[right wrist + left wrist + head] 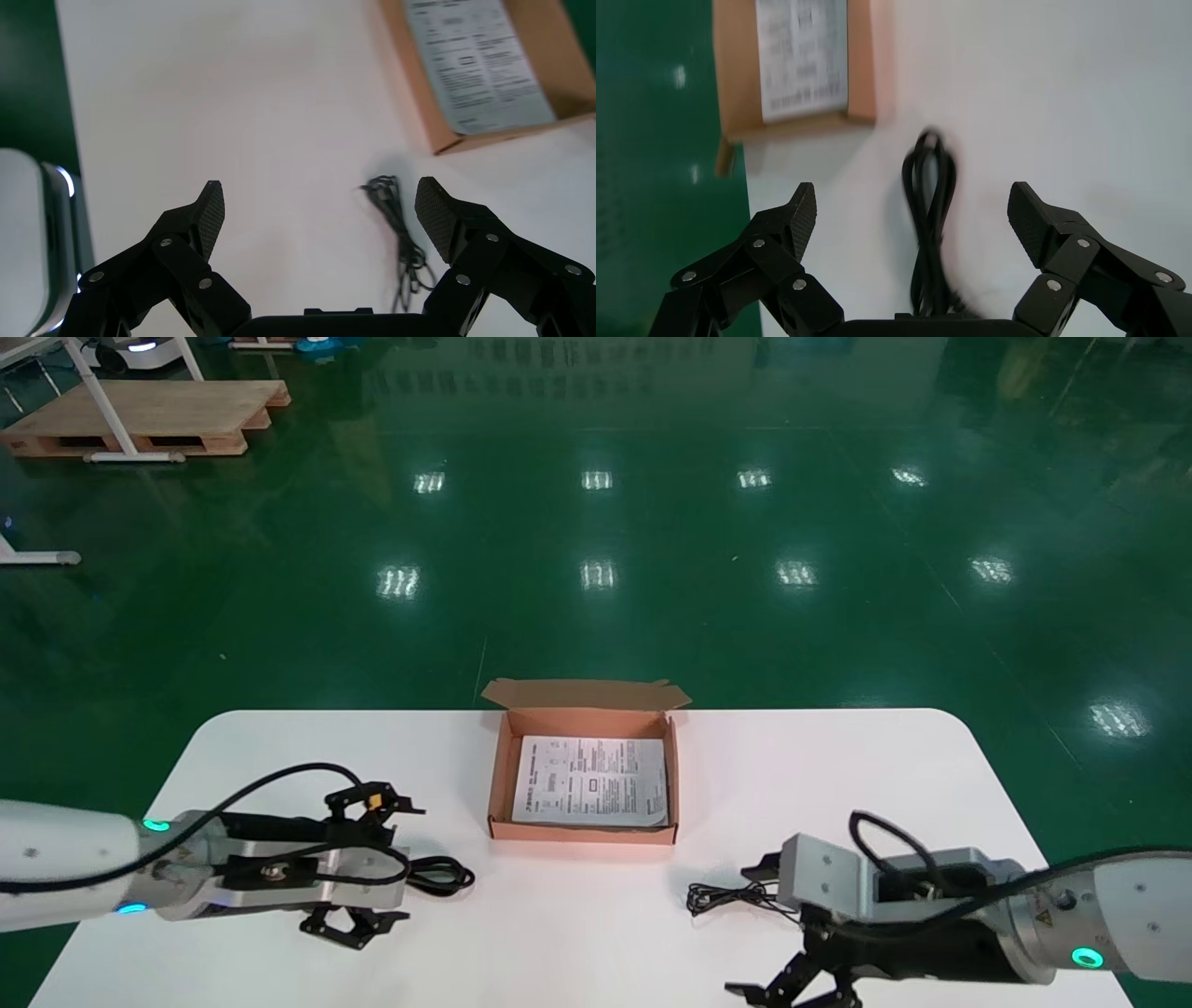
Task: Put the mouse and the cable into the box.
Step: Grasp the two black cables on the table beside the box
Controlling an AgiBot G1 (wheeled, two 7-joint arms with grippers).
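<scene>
- The left hand (410, 864) hangs low over the left of the table (792, 775), fingers spread wide, with a looped black cable (447, 876) lying between them.
- The open cardboard box (501, 775) sits mid-table at the far edge. A printed sheet (591, 782) lies flat inside, its print too small to read.
- The right hand (740, 931) is also spread, low on the right, with a thin tangled black cord (731, 898) just beside its fingertips.

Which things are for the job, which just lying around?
Job: open brown cardboard box; thick black looped cable, under left gripper; thin black tangled wire, by right gripper. No mouse visible.
Lying about: printed white paper sheet in box; wooden pallet.
</scene>
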